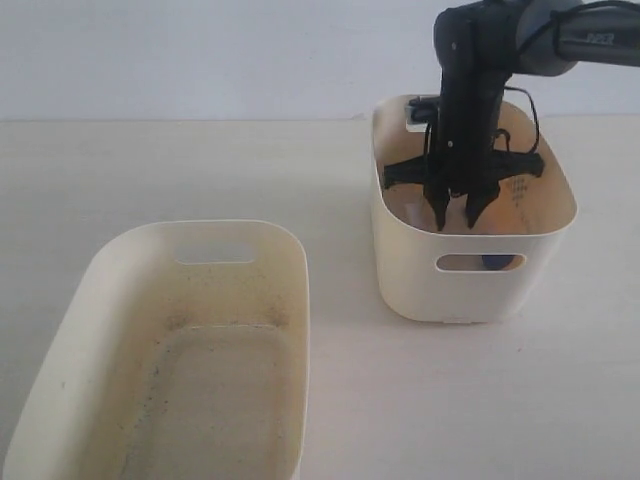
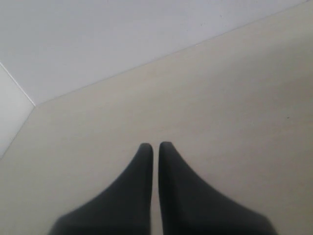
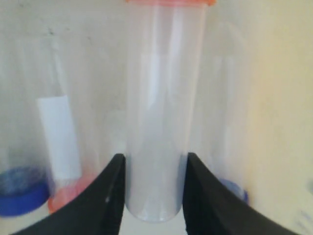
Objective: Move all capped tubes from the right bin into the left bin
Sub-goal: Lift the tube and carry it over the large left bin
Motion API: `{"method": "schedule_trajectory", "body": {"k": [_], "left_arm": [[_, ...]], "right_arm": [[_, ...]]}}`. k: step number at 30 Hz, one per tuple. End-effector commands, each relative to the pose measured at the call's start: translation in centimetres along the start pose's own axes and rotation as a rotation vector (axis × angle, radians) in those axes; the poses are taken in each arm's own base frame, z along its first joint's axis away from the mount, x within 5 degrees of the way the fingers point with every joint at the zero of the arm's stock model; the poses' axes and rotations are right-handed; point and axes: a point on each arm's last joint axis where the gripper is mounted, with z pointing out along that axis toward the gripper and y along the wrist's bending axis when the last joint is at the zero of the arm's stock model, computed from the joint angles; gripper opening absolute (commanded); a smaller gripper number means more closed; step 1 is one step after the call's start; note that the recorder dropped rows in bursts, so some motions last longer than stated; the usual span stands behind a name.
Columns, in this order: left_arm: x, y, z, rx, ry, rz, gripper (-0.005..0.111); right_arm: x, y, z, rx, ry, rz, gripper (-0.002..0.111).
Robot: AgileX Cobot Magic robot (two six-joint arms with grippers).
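Observation:
My right gripper (image 1: 455, 215) reaches down inside the right bin (image 1: 420, 280). In the right wrist view its fingers (image 3: 110, 196) press both sides of a clear capped tube (image 3: 159, 98) near its rounded end, and the tube's orange-red cap (image 3: 168, 2) is at the far end. A blue cap (image 3: 19, 188) lies to one side of the held tube and another blue cap (image 3: 234, 188) peeks out behind the other finger. One blue cap (image 1: 497, 262) shows through the bin's handle cutout. The left bin (image 1: 290, 290) holds no tube. My left gripper (image 2: 155, 145) is shut over bare table.
The two bins stand apart on a pale tabletop (image 1: 340, 380), with the right bin farther back. A white label strip (image 3: 58, 137) shows on a clear tube beside the held one. A pale wall (image 1: 200, 50) rises behind the table.

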Motion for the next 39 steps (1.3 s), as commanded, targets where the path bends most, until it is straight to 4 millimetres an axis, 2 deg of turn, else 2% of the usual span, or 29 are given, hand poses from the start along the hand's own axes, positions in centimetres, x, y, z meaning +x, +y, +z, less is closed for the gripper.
{"method": "schedule_trajectory", "body": {"k": [1,6,8,12,14,15,19,22,24,27,30,32,35,38,39], "left_arm": [[-0.1,0.0,0.0,0.005,-0.006,-0.011,0.004],[-0.1,0.0,0.0,0.005,-0.006,-0.011,0.004],[-0.1,0.0,0.0,0.005,-0.006,-0.011,0.004],[-0.1,0.0,0.0,0.005,-0.006,-0.011,0.004],[-0.1,0.0,0.0,0.005,-0.006,-0.011,0.004],[-0.1,0.0,0.0,0.005,-0.006,-0.011,0.004],[-0.1,0.0,0.0,0.005,-0.006,-0.011,0.004],[-0.1,0.0,0.0,0.005,-0.006,-0.011,0.004],[-0.1,0.0,0.0,0.005,-0.006,-0.011,0.004],[-0.1,0.0,0.0,0.005,-0.006,-0.011,0.004],[-0.1,0.0,0.0,0.005,-0.006,-0.011,0.004],[-0.1,0.0,0.0,0.005,-0.006,-0.011,0.004],[-0.1,0.0,0.0,0.005,-0.006,-0.011,0.004],[-0.1,0.0,0.0,0.005,-0.006,-0.011,0.004],[-0.1,0.0,0.0,0.005,-0.006,-0.011,0.004]], "right_arm": [[0.3,-1.9,-4.9,0.025,-0.088,-0.002,0.000],[1.1,-2.4,-8.8,-0.004,-0.168,-0.041,0.000],[2.3,-2.3,-10.7,-0.079,-0.179,-0.032,0.000],[5.4,-0.3,-13.9,-0.235,-0.193,-0.164,0.000],[8.2,1.7,-15.4,-0.259,-0.206,-0.307,0.000],[10.5,3.7,-16.3,-0.296,-0.206,-0.409,0.000],[18.3,9.4,-18.4,-0.392,-0.198,-0.725,0.000],[22.7,12.7,-18.2,-0.404,-0.155,-0.889,0.000],[24.2,13.6,-17.6,-0.398,-0.131,-0.951,0.000],[25.5,14.1,-17.1,-0.390,-0.107,-1.008,0.000],[25.9,14.3,-16.2,-0.386,-0.101,-1.014,0.001],[25.8,14.5,-15.8,-0.396,-0.127,-1.005,0.007],[25.6,14.8,-15.3,-0.403,-0.145,-1.009,0.030],[25.4,15.1,-15.3,-0.419,-0.183,-1.000,0.061],[25.3,15.2,-15.3,-0.424,-0.193,-0.998,0.065]]}}
